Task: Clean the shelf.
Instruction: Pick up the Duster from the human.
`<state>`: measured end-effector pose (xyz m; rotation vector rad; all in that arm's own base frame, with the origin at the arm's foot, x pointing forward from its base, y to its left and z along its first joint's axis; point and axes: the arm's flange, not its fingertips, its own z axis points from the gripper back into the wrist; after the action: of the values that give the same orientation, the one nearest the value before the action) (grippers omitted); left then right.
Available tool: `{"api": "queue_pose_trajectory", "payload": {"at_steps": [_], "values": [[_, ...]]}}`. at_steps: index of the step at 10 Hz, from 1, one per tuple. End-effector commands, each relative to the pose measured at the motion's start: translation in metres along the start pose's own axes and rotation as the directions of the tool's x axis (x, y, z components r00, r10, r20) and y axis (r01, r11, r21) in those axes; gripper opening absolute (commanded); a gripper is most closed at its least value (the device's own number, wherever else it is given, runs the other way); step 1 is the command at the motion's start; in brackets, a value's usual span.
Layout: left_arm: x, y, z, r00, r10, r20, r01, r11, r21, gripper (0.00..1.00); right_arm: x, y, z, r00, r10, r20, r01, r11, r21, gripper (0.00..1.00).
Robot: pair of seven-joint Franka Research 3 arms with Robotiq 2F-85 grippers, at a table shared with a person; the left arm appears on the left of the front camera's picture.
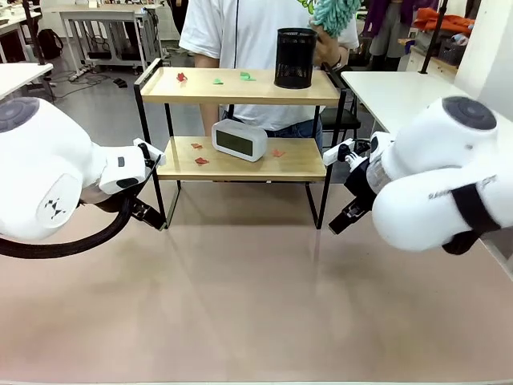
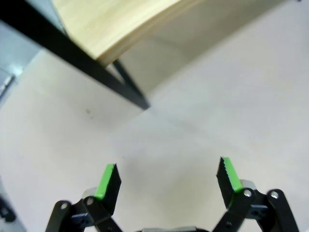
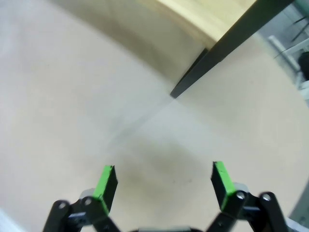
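Observation:
The shelf (image 1: 240,87) stands at the table's far middle, two light boards on a black frame. Red and green paper scraps (image 1: 218,81) lie on its top board beside a black mesh cup (image 1: 294,58), which a person's hand (image 1: 327,50) touches. More red scraps (image 1: 201,160) and a white clock (image 1: 239,139) lie on the lower board. My left gripper (image 1: 149,213) hangs low by the shelf's left front leg, and its jaws (image 2: 169,176) are open and empty. My right gripper (image 1: 349,216) sits by the right front leg, also open (image 3: 164,181) and empty.
The person stands behind the shelf and holds a teal duster (image 1: 337,14) up high. A white table (image 1: 401,92) lies at the back right. The beige tabletop (image 1: 256,305) stretches bare in front of the shelf. A shelf leg (image 2: 128,87) and board corner (image 3: 203,19) show close ahead of each wrist.

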<state>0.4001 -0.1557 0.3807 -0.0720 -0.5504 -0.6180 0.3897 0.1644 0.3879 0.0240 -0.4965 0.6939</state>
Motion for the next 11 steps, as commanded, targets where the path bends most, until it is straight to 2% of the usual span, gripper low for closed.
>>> {"api": "queue_pose_trajectory", "payload": {"at_steps": [1,2,3,4,5,6,7,8,9,10,11], "values": [[-0.019,0.030,0.099,0.999,-0.028,0.028,0.036,0.940,-0.339,1.00,-0.017,-0.032,0.106,0.998,-0.049,-0.048,0.057,0.981,0.185,1.00],[-0.038,0.061,0.150,0.998,0.060,-0.027,-0.066,0.871,-0.487,1.00,-0.056,-0.057,0.153,0.981,-0.193,0.014,0.177,0.923,0.340,1.00],[-0.067,0.092,0.178,0.988,0.153,-0.013,-0.133,0.811,-0.570,1.00,-0.100,-0.085,0.173,0.948,-0.319,-0.009,0.277,0.809,0.518,1.00],[-0.095,0.129,0.187,0.944,0.330,-0.002,-0.263,0.749,-0.608,1.00,-0.151,-0.121,0.177,0.882,-0.471,0.017,0.345,0.670,0.657,1.00],[-0.129,0.173,0.177,0.858,0.512,-0.044,-0.412,0.635,-0.654,1.00,-0.205,-0.169,0.168,0.759,-0.651,0.024,0.386,0.480,0.788,1.00],[-0.162,0.209,0.159,0.768,0.638,-0.055,-0.495,0.538,-0.683,1.00,-0.251,-0.215,0.147,0.613,-0.790,-0.023,0.380,0.268,0.885,1.00],[-0.198,0.251,0.132,0.628,0.770,-0.113,-0.580,0.366,-0.728,1.00,-0.285,-0.246,0.124,0.460,-0.883,-0.093,0.400,0.113,0.909,1.00],[-0.221,0.266,0.113,0.512,0.847,-0.144,-0.633,0.259,-0.729,1.00,-0.297,-0.253,0.113,0.342,-0.934,-0.106,0.426,0.054,0.903,1.00],[-0.232,0.274,0.093,0.413,0.888,-0.202,-0.683,0.156,-0.713,1.00,-0.293,-0.244,0.108,0.342,-0.936,-0.082,0.536,0.123,0.835,1.00],[-0.248,0.244,0.159,0.664,0.740,-0.106,-0.590,0.432,-0.682,1.00,-0.322,-0.210,0.146,0.682,-0.731,0.001,0.434,0.406,0.805,1.00],[-0.248,0.244,0.159,0.664,0.740,-0.106,-0.590,0.432,-0.682,1.00,-0.322,-0.210,0.146,0.682,-0.731,0.001,0.434,0.406,0.805,1.00]]}}
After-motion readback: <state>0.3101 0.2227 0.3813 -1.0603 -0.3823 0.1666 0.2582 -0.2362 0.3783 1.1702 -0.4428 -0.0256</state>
